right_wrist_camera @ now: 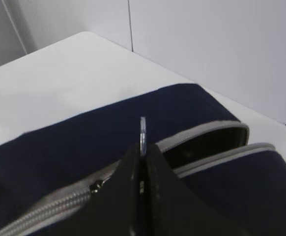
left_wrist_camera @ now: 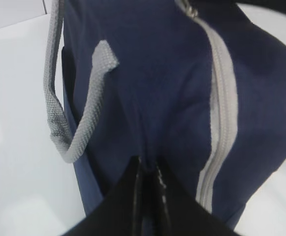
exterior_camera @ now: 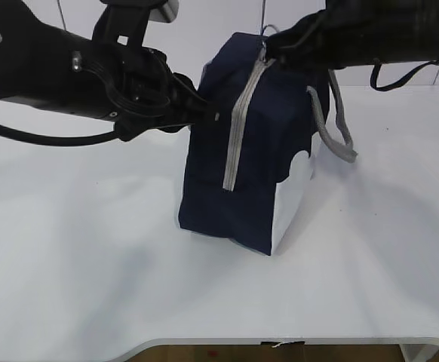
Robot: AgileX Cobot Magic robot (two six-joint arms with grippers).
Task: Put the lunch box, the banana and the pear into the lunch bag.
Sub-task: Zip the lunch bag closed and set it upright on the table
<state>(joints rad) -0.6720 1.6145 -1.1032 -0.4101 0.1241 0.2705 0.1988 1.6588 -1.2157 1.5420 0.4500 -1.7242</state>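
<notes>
Lunch bag point(exterior_camera: 250, 151) is standing upright on the white table point(exterior_camera: 91, 286), toward the far edge, roughly mid-width, white corner patch facing the near right.

Left gripper point(exterior_camera: 208, 113) is closing tight on a fold of navy fabric at the bag's left upper side; in the left wrist view the two black fingers point(left_wrist_camera: 133, 191) are pressing together with cloth pinched between them. Likely purpose: bracing the bag so it is not sliding or tipping under the other arm's pull.

Right gripper point(right_wrist_camera: 142, 147) is sitting at the bag's top, fingers shut on the thin metal zipper pull point(right_wrist_camera: 142, 132), which is sticking up edge-on between them. Grey zipper point(exterior_camera: 242, 121) is running closed down the near face; in the right wrist view it is parting beyond the pull, showing a dark gap in the top. Judgement: the zip is partway through its travel; direction cannot be told.

Grey handle point(exterior_camera: 339, 128) is hanging loose on the right side.

Not visible: lunch box, banana, pear are showing nowhere on the table, and the gap is too dark to show contents. Foil lining is not visible. Far side of the bag is hidden.
</notes>
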